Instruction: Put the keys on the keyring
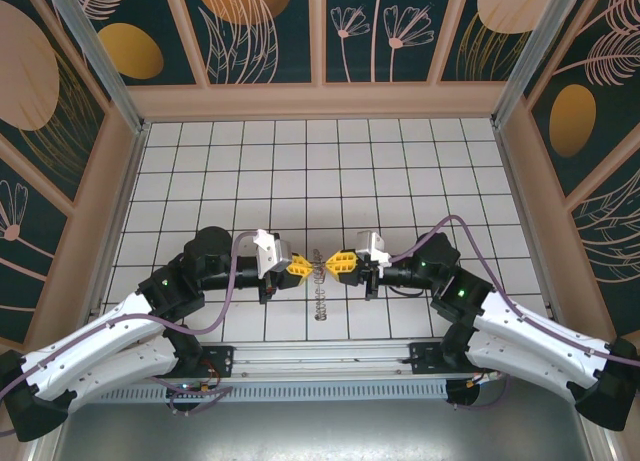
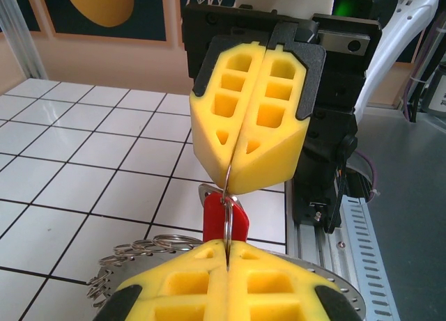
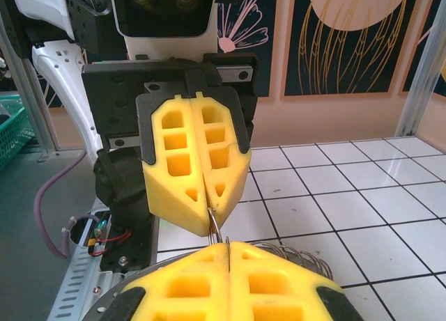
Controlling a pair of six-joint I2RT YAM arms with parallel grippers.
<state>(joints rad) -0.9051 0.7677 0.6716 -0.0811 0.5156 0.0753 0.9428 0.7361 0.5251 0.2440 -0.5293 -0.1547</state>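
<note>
The 2 arms meet nose to nose over the white tiled table [image 1: 330, 161], close to the middle of its near edge; the left gripper [image 1: 298, 269] and the right gripper [image 1: 341, 263] face each other with only a narrow gap between their yellow fingers. The keyring [image 1: 320, 299] sits in that gap, and its coiled wire trails from there toward the near edge.

From the left wrist, the left gripper [image 2: 227, 248] is clenched, its 2 yellow pads pressed together with a thin strand of wire caught in the seam. That strand runs straight up into the seam of the right gripper [image 2: 233, 184], which is likewise squeezed tight on it, so both claws pinch the same loop. The key [image 2: 237, 222] hangs just behind the strand, between the 2 sets of fingertips, its red head clear of the tiles; a bit of silver metal shows at its upper end, touching the right gripper's tip. Whether the key is threaded on the wire cannot be told. The rest of the keyring [image 2: 132, 255] spreads as overlapping coils low on the left, beside the left gripper.

From the right wrist, the right gripper [image 3: 228, 247] is closed; the left gripper [image 3: 210, 221] opposite is closed on the wire, and the keyring [image 3: 297, 255] coils curve off to the right above the tiles.
</note>
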